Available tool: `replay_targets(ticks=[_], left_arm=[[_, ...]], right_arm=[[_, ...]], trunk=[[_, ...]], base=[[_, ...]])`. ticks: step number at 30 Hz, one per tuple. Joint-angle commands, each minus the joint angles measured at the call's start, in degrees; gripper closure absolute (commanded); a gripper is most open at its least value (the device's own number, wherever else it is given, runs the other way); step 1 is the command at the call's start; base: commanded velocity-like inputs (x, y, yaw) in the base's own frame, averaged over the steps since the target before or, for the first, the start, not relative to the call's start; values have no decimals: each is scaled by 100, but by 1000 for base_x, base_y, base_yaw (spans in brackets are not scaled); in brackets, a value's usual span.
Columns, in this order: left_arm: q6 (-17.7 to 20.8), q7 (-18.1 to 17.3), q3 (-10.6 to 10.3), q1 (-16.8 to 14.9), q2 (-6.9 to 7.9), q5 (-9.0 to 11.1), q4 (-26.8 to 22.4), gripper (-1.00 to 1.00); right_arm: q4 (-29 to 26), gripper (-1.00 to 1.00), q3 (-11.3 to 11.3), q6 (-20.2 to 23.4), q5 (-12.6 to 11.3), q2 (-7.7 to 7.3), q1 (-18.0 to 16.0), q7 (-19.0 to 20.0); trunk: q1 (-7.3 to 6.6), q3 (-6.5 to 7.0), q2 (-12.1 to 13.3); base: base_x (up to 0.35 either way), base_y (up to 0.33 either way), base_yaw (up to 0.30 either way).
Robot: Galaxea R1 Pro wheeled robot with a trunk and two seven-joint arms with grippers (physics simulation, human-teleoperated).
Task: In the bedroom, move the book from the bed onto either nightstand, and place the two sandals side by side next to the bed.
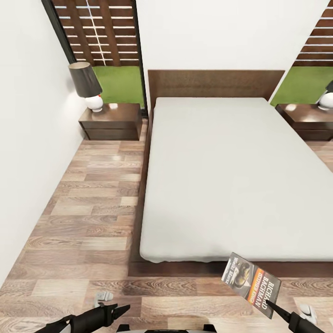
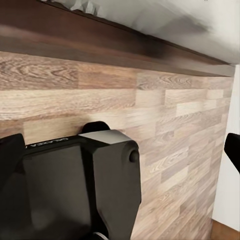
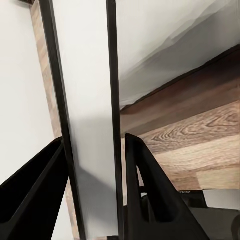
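— What does the left wrist camera take in?

— Mostly the wood-plank floor [image 2: 175,150], grey-brown, its boards running at a slant. Across it lies the bed's dark brown frame [image 2: 100,40], with the pale mattress [image 2: 170,20] resting on it.

— And close to the lens?

— A dark, glossy block of the robot's own base [image 2: 75,190], with faint lettering on one edge. A black tip of the left claw [image 2: 233,150] pokes in at the picture's side; whether it's open or closed, I can't tell. A strip of white wall [image 2: 227,200] stands beyond the floor.

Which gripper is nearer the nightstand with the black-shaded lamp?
Left. The left gripper sits on that nightstand's side of the bed; the right gripper, holding the book, is farther across.
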Motion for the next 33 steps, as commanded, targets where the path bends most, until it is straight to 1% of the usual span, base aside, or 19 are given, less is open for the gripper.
replay_targets(ticks=[1,5,7,9,12,16,22,33], left_arm=[[-37,-14,29,-3,0,-30,8,-100],[-37,-6,29,8,-5,-30,8,-100],[-37,-6,29,20,-9,-31,8,-100],[-39,-7,29,31,-38,-31,8,-100],[-44,-1,29,57,-118,-30,7,-100],[-45,78,29,85,-155,-32,7,-100],[-46,149,29,95,-166,-30,8,-100],[-46,162,29,97,-176,-32,8,-100]], right_arm=[[47,100,-9,60,-29,-1,-3,19],[337,100,-12,57,-31,-2,-3,19],[351,100,-15,44,-31,-2,-3,25],[359,100,-16,19,-34,-2,-3,31],[371,100,-17,-3,-32,-1,-3,32],[374,100,-17,-8,-32,-1,-2,31],[375,100,-14,-13,-31,-2,-3,28],[375,100,-14,-15,-31,2,-3,22]], trunk=[[3,0,-9],[3,33,-9],[3,51,-9],[3,70,-9],[3,98,-9],[3,135,-9],[3,190,-9],[3,293,-9]], base=[[0,0,0],[0,0,0],[0,0,0],[0,0,0],[0,0,0],[0,0,0],[0,0,0],[0,0,0]])
